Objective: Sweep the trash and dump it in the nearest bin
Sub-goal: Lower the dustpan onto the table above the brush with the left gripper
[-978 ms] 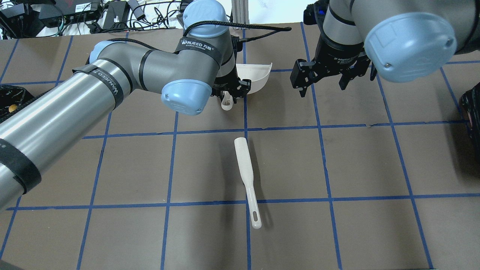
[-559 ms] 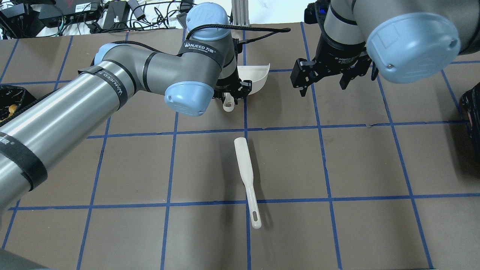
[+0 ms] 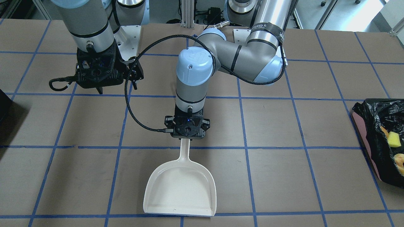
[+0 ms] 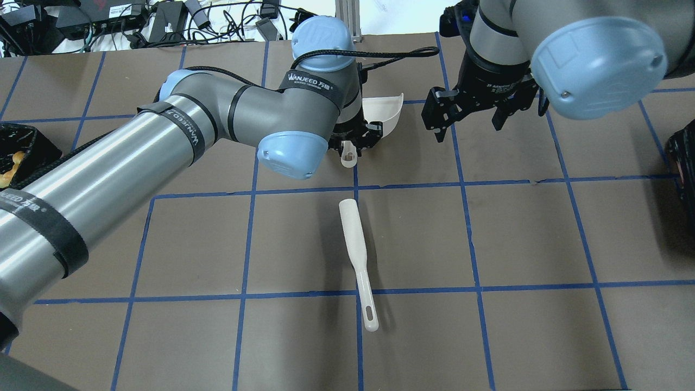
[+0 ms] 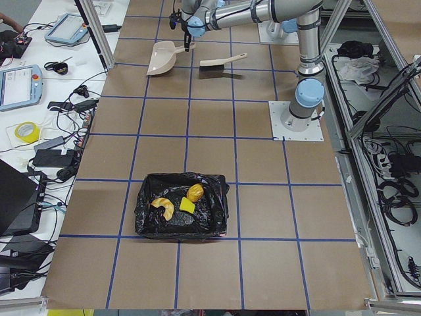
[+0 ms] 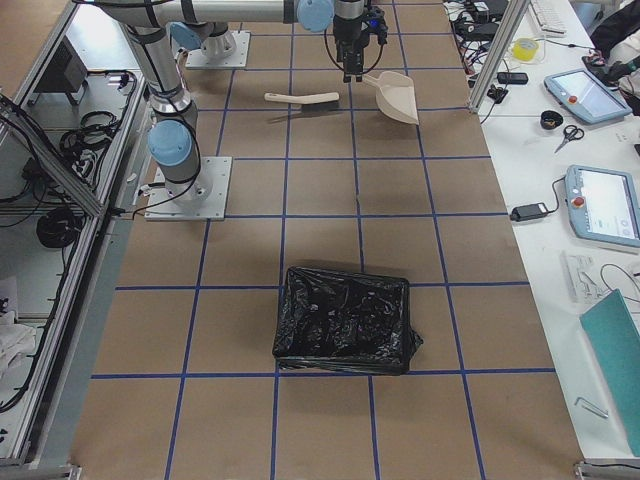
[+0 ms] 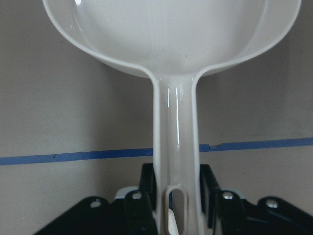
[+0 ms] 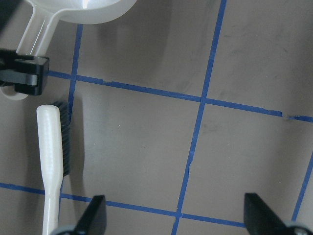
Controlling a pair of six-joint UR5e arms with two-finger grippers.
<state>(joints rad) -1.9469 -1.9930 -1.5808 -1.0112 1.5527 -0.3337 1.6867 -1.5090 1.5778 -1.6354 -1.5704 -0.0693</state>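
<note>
My left gripper [image 4: 353, 140] is shut on the handle of a cream dustpan [image 3: 180, 189], whose pan looks bare; the wrist view shows a finger [image 7: 209, 196] on each side of the handle [image 7: 176, 147]. My right gripper [image 4: 468, 126] is open and empty, to the right of the dustpan [image 4: 386, 111]. The bin [image 5: 146, 201], lined with a black bag, holds the trash: a golden-brown lump [image 5: 195, 192], a yellow sponge [image 5: 187, 206] and a pale curved peel [image 5: 163, 207]. The bin's pinkish side [image 3: 366, 138] shows at the front-facing view's right edge.
A cream brush [image 4: 355, 250] with dark bristles lies on the brown table near its middle; it also shows in the right wrist view [image 8: 51, 156]. A second black-lined bin [image 6: 345, 320] stands at the table's right end. Cables and electronics [image 4: 108, 21] lie beyond the far edge.
My left arm has swung a little to the right, carrying the dustpan with it. The right arm and the brush have not moved.
</note>
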